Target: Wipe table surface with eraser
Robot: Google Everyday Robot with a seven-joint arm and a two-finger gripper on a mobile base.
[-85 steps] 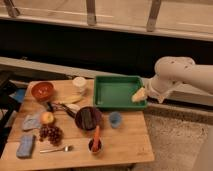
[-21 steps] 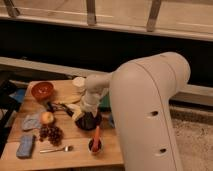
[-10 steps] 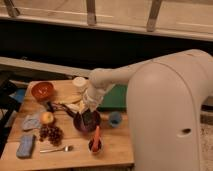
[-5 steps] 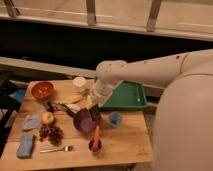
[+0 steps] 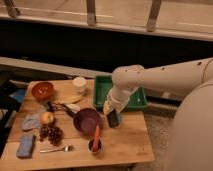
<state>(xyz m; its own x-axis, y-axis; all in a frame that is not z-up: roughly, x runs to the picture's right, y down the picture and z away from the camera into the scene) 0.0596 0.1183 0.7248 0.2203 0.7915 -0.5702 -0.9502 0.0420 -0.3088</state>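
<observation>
The table surface (image 5: 127,142) is a light tan wooden top with many items on it. My gripper (image 5: 112,111) hangs just right of the purple bowl (image 5: 85,121), near the front left corner of the green tray (image 5: 101,89). It is shut on the eraser (image 5: 114,119), a small dark block that hangs below the fingers, well above the wood. My pale arm reaches in from the right and hides part of the tray.
On the left half lie an orange bowl (image 5: 42,91), a white cup (image 5: 79,83), an apple (image 5: 47,117), grapes (image 5: 51,134), a blue-grey cloth (image 5: 30,121), a light blue sponge (image 5: 25,147) and a fork (image 5: 55,149). A small cup (image 5: 95,145) holding an orange stick stands near the front edge.
My arm has swung to the right. The gripper moved from over the purple bowl to its right side, carrying the dark eraser along.
</observation>
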